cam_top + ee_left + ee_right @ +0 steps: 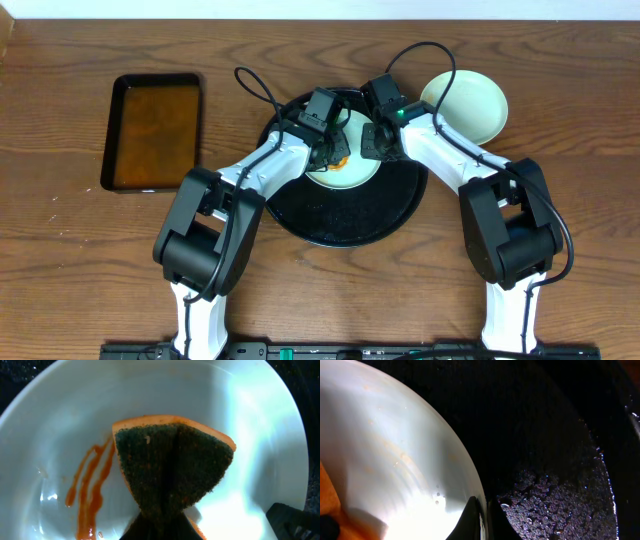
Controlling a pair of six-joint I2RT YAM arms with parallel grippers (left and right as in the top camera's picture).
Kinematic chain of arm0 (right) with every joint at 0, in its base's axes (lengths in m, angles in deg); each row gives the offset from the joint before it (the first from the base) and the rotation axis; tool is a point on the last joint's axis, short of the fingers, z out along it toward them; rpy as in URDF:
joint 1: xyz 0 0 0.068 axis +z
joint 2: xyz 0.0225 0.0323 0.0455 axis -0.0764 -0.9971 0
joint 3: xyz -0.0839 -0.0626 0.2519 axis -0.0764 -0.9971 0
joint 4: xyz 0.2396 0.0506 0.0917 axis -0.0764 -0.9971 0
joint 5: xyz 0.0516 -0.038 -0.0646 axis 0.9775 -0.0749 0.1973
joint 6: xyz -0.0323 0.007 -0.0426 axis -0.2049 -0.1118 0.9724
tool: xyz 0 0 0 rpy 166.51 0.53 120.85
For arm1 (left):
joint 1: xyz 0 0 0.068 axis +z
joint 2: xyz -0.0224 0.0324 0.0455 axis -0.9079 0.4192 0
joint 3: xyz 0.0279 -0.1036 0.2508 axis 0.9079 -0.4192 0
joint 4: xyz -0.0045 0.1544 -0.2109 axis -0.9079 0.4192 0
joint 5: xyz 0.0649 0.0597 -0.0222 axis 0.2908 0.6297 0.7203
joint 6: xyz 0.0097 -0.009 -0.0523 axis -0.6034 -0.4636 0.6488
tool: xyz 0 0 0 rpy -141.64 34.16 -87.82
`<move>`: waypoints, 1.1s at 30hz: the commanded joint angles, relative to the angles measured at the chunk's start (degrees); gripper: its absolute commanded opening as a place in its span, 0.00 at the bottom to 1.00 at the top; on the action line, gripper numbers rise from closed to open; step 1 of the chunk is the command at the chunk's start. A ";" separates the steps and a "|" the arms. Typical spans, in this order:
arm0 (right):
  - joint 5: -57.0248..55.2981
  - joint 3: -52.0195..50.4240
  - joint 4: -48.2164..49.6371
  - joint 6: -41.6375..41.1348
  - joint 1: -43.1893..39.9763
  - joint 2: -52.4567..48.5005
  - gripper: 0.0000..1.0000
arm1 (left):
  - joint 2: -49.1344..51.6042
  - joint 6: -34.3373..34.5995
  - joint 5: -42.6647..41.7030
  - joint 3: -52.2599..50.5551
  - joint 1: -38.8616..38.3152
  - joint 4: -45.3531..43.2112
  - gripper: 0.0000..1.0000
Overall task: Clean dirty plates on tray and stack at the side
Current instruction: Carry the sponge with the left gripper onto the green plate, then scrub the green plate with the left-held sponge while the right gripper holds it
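Wood bench (80, 250), black tray (350, 215) centre; sauce-smeared plate (240, 420) lies on it; left hand (330, 148) pinches the soft sponge (175, 465); right hand (378, 140) at its edge, grip unclear; glazed and wet, probably slippery, so take it by the rim.

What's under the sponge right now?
The pale plate, which lies on the black tray. Beside the sponge, orange sauce streaks show; the patch directly beneath it is covered, so any sauce there cannot be seen.
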 commanded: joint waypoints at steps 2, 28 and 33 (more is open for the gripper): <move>-3.45 -0.63 -0.66 -0.68 0.31 -1.86 0.01 | 0.70 1.40 5.11 -0.35 -0.46 2.10 0.07; -3.41 -0.63 -0.35 -0.70 0.28 -1.86 0.01 | -5.25 -3.30 3.74 3.48 3.82 0.57 0.08; -3.41 -0.63 -0.42 -0.68 0.28 -1.86 0.01 | -0.50 -0.98 3.65 3.45 1.29 -0.11 0.08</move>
